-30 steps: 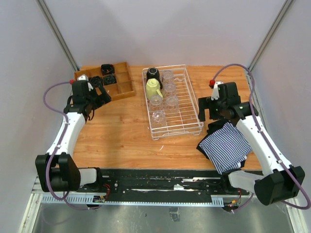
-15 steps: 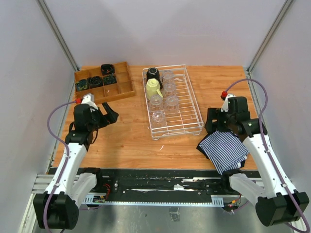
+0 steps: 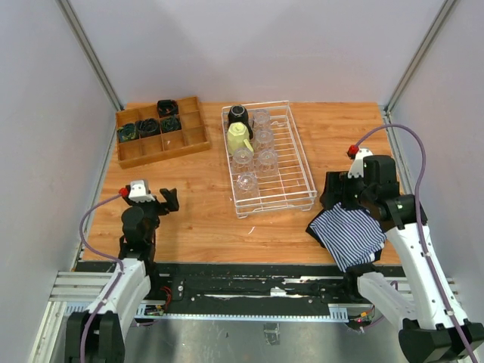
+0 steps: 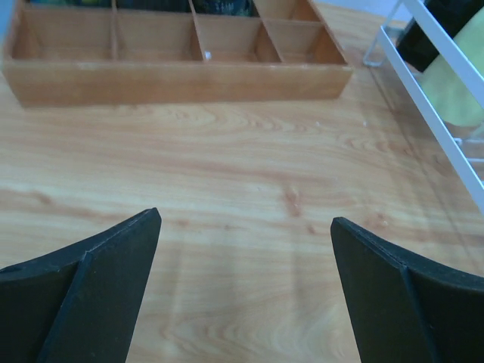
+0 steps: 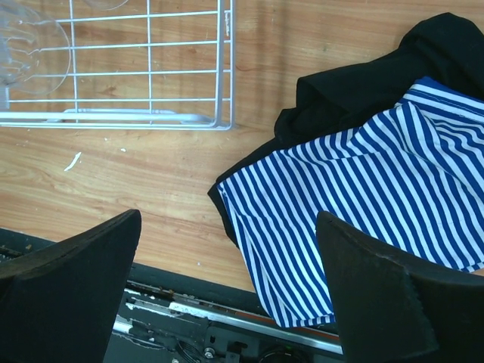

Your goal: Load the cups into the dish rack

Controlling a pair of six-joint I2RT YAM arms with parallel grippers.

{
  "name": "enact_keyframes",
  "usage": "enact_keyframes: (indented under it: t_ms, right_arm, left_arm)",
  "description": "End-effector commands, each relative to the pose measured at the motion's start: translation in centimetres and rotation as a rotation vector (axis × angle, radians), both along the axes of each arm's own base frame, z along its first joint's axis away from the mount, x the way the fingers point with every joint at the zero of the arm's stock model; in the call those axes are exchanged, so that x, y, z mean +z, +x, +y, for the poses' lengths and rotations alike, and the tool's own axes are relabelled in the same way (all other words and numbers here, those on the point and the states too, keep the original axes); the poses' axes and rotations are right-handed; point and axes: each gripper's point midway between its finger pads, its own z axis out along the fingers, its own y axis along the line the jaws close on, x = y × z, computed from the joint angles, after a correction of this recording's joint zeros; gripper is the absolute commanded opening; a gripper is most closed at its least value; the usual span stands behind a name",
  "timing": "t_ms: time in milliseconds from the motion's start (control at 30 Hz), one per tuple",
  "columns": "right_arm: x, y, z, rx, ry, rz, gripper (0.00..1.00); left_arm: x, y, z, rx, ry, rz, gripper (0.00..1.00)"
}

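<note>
The white wire dish rack stands mid-table. In its left half sit a black mug, a pale yellow-green mug and several clear tumblers. My left gripper hovers open over bare wood near the front left, nothing between its fingers. The left wrist view catches the rack's rim and both mugs at far right. My right gripper is open above the striped cloth, right of the rack's near corner, holding nothing. One tumbler shows there.
A brown wooden compartment tray with dark items stands at the back left. A blue-and-white striped cloth over black fabric lies at the front right. Grey walls close in both sides and the back; a black rail runs along the near edge.
Both arms have drawn back toward the near edge. The left gripper moved from beside the wooden tray to the front left; the right one retreated over the striped cloth. Both stayed open.
</note>
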Motion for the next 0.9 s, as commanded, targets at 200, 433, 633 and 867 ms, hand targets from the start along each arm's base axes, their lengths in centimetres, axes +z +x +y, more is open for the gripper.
enact_keyframes:
  t_ms: [200, 433, 633, 867]
  right_arm:
    - [0.8, -1.8, -0.6, 0.010, -0.007, -0.023, 0.98]
    - [1.7, -1.0, -1.8, -0.022, -0.071, -0.053, 0.98]
    - [0.8, 1.3, -3.1, -0.104, -0.121, -0.111, 0.98]
    - [-2.7, 5.2, -5.7, -0.170, -0.286, -0.202, 0.98]
  left_arm:
    - [4.3, 1.0, 3.3, 0.159, 0.161, -0.281, 1.00]
    - [2.2, 4.0, 2.4, 0.094, 0.147, -0.190, 1.00]
    - [1.6, 3.4, 0.7, -0.015, 0.188, -0.212, 1.00]
    - [0.9, 4.7, 1.2, 0.009, 0.174, -0.165, 1.00]
